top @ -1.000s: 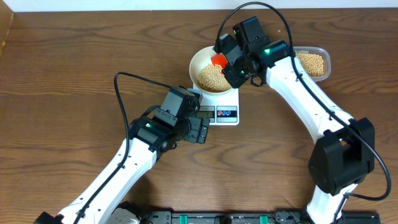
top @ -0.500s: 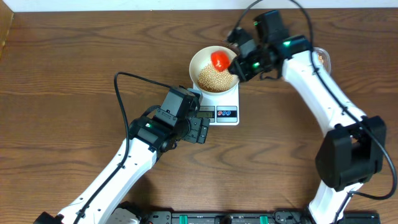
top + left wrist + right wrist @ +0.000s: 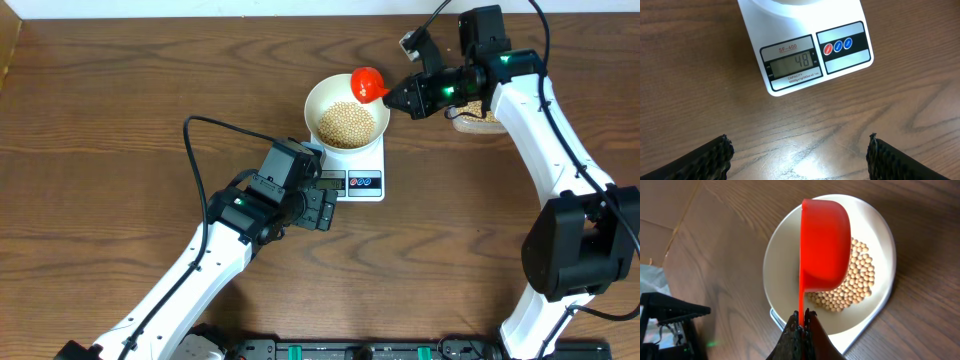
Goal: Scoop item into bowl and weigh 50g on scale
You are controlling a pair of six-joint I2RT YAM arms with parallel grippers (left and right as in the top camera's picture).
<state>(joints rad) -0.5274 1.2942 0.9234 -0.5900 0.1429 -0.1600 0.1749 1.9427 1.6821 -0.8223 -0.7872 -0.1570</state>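
Overhead: clamping the right gripper (image 3: 400, 97) fully shut on the handle of a red scoop (image 3: 367, 83), holding it just past the far right corner of the scale (image 3: 355, 178), over the rim of the bowl (image 3: 318, 95). That bowl rests on the scale's far half, with the beans (image 3: 347, 124) heaped inside. Hovering the left gripper (image 3: 318, 208) just off the scale's near left corner, spread wide, gripping nothing.

Left wrist: looking down on the scale's front edge, reading 48 on the display (image 3: 792, 62), with round buttons (image 3: 838, 45) beside it. Spreading both fingers (image 3: 710, 157) wide over the table (image 3: 890, 110) on the scale's near side.

Right wrist: pinching the scoop's thin handle, tipping the scoop on its side above the bowl on the scale.
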